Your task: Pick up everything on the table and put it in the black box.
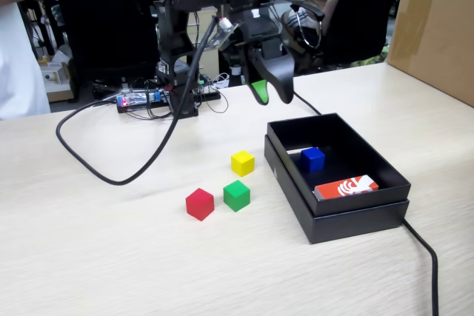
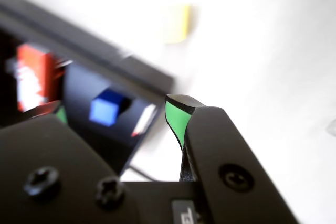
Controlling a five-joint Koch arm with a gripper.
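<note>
Yellow cube (image 1: 242, 163): probably light, rigid; grip opposite flat faces. Gripper (image 1: 270, 94) empty, jaws apparently parted, wrist view blurred.

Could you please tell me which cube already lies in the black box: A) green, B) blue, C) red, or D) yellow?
B: the blue cube sits inside the black box beside a red-and-white card, while the red, green and yellow cubes remain on the table.

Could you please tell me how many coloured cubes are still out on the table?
3: the yellow cube, the green cube and the red cube, grouped left of the black box in the fixed view. None seems hidden.
</note>
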